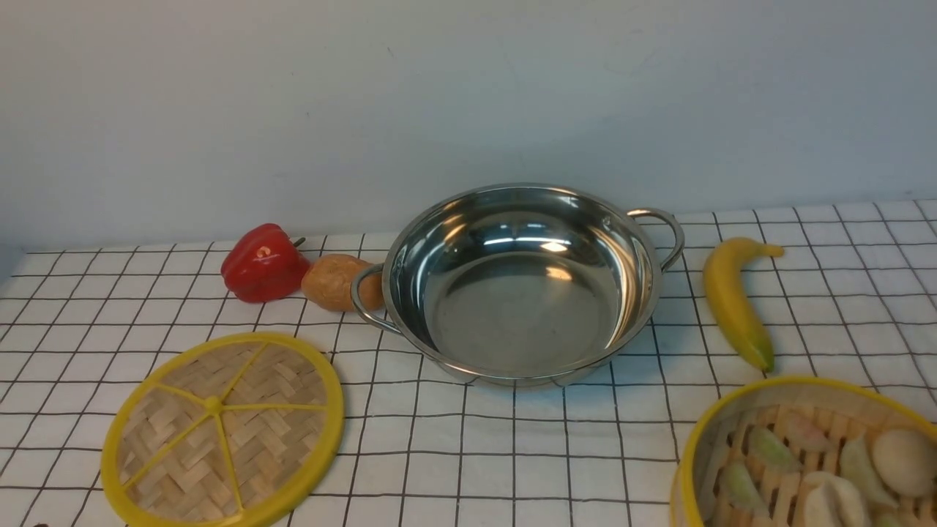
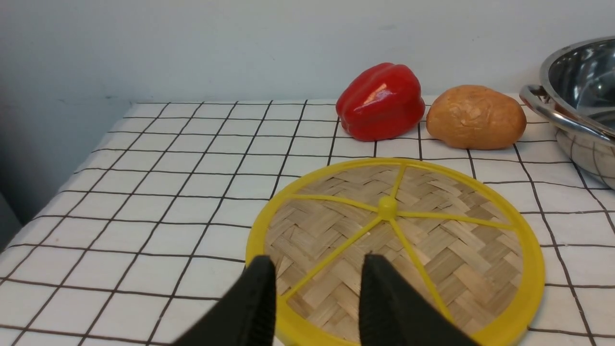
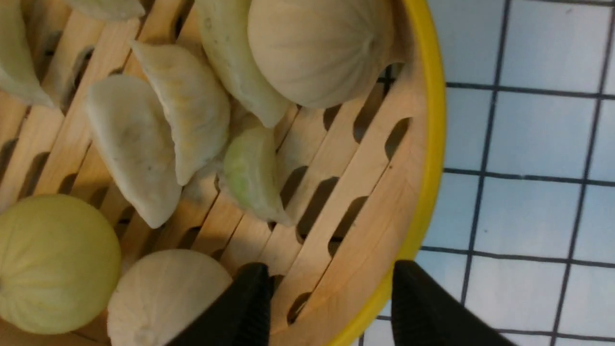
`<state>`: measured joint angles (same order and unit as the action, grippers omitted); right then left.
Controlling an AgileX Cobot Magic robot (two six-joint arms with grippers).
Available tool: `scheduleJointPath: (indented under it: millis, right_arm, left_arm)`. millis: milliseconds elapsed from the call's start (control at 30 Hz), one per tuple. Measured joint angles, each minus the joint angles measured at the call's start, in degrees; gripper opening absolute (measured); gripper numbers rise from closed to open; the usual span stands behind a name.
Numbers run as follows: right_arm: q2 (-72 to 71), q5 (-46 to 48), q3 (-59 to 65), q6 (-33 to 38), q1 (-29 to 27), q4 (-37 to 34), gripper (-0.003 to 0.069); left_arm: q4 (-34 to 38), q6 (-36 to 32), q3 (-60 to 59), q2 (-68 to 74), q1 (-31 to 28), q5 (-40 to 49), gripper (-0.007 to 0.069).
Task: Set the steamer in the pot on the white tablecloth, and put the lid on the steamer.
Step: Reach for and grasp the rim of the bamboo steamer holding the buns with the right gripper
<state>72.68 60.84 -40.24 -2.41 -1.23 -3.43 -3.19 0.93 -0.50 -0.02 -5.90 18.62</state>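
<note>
The steamer, a yellow-rimmed bamboo basket holding pale and green dumplings and buns, sits on the white tablecloth at the front right. The shiny steel pot stands empty in the middle. The flat woven lid lies at the front left. Neither gripper shows in the front view. In the right wrist view my right gripper is open astride the steamer's rim, one finger over the slats, one over the cloth. My left gripper hovers part open short of the lid's near edge, holding nothing.
A red pepper and a brown potato lie just left of the pot's left handle. A yellow banana lies to the pot's right, beyond the steamer. A pale wall closes off the back.
</note>
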Motion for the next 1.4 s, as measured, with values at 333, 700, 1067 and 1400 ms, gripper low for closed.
scheduleJointPath:
  millis: [333,700,1067,1400]
  right_arm:
    - [6.11,-4.96,-0.23,-4.44,0.0,6.62,0.0389]
    - [12.43,-10.34,-0.29,-6.85,0.0,9.81,0.0302]
    - [13.79,-11.24,-0.72,-10.7,0.05,14.0,0.0065]
    - [12.41,-0.61,-11.92,-6.27,0.1,13.61,0.0069]
  left_arm:
    - [0.0,0.0,0.0,0.0,0.0,0.0,0.0243]
    - [0.0,0.0,0.0,0.0,0.0,0.0,0.0243]
    - [0.0,0.0,0.0,0.0,0.0,0.0,0.0243]
    - [0.0,0.0,0.0,0.0,0.0,0.0,0.0243]
